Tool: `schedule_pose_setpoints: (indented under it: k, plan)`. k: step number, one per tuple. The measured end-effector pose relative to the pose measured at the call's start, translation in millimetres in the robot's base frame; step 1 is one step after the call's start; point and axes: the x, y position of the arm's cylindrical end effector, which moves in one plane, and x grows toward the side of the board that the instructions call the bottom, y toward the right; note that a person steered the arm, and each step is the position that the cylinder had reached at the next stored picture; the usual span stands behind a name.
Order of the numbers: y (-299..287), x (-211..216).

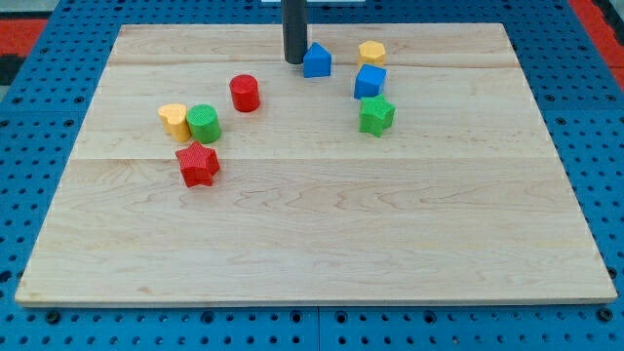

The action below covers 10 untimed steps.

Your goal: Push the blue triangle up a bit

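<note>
Item: blue triangle (316, 61), near the worktop's (312, 234) top edge, a little right of centre. Judged light, rigid and smooth-sided; likely to slide easily and to spin if pushed off-centre. No hold to take: contact belongs on its lower face, mid-width, so it travels straight toward the view's top.

Arm: rod upright, entering from the view's top. My tip (294, 62) rests on the worktop just left of the blue triangle, very near or touching; which, cannot be told. No jaws fitted, so nothing opens, closes or grips.

Neighbours:
- yellow block (371, 53), right of the triangle, apart.
- blue cube (370, 82), below the yellow block.
- green star (376, 115), below the cube.
- red cylinder (244, 94), lower left of tip.
- yellow heart (174, 121) and green cylinder (204, 124), touching.
- red star (198, 164), beneath them.
</note>
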Motion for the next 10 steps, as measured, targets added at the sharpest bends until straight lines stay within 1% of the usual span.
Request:
schedule_pose_setpoints:
  k: [4, 6, 8, 9, 10]
  plan:
    - [14, 0]
    - [11, 0]
    - [-20, 20]
    - [-21, 40]
    - [-3, 57]
